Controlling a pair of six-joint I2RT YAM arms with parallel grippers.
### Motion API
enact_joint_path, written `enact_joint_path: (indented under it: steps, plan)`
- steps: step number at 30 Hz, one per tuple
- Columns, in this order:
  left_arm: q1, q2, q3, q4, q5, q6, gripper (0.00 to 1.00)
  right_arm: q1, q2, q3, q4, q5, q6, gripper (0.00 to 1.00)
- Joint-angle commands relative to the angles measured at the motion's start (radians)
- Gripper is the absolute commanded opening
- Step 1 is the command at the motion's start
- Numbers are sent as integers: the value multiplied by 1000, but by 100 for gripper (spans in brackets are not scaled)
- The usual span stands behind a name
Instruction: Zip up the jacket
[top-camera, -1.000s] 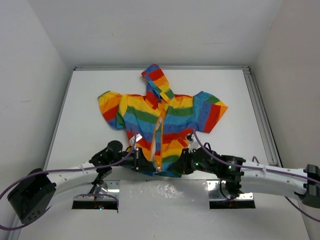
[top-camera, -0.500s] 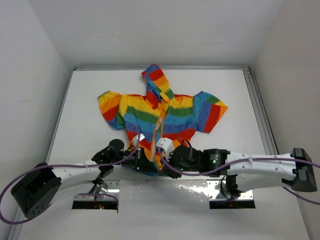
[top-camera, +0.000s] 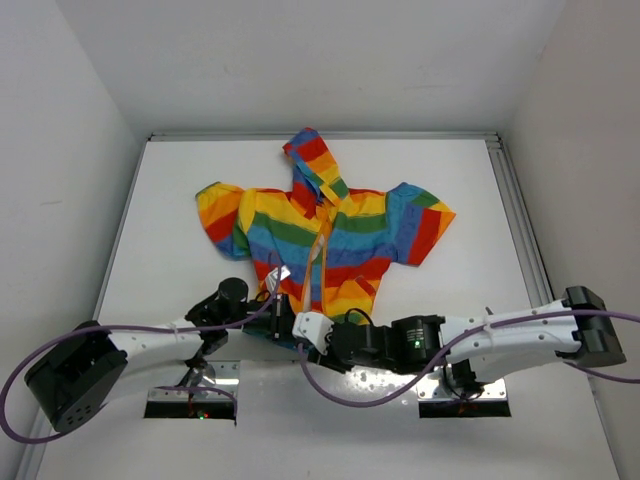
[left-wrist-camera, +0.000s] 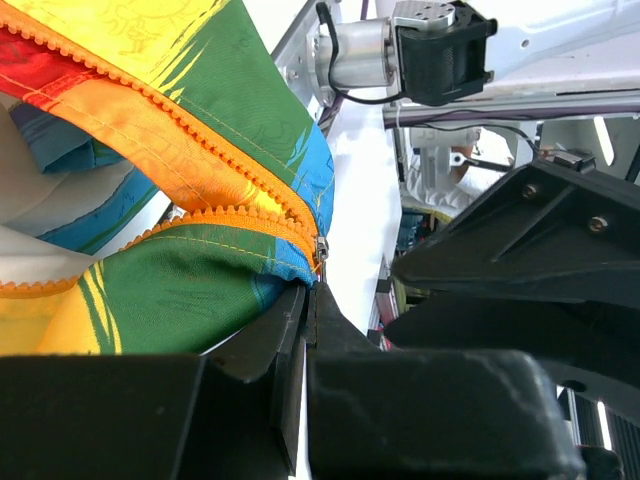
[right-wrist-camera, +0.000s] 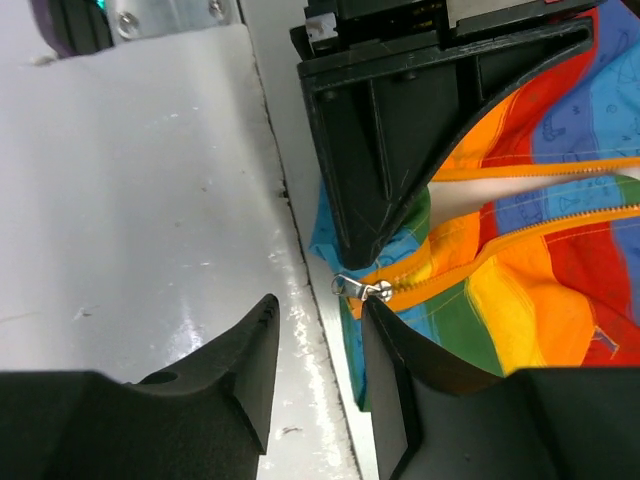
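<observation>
While my left gripper (left-wrist-camera: 305, 300) pinches the jacket (top-camera: 325, 235) hem | right gripper (right-wrist-camera: 318, 335) stands narrowly apart beside zipper pull (right-wrist-camera: 362, 290) | I should close squarely on it

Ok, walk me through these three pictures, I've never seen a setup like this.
These are two robot arms bolted at the near edge of a white table. The overhead picture looks down from above and behind them. A small rainbow-striped jacket lies flat there, front open. The other two pictures come from cameras on the wrists. The left gripper is shut on the jacket's bottom hem, right beside the foot of the orange zipper. The right gripper is open, its fingers either side of the small metal zipper pull, not yet closed on it. In the overhead view both grippers meet at the hem's near edge.
</observation>
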Motion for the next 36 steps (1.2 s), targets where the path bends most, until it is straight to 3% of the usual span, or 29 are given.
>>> enact_joint_path:
  steps: [1,36]
  plan:
    - [-5,4,26,69,9,-3,0,20,27,43,20,50,-47,38]
    - [-5,3,18,106,23,-30,0,54,126,72,9,181,-83,36]
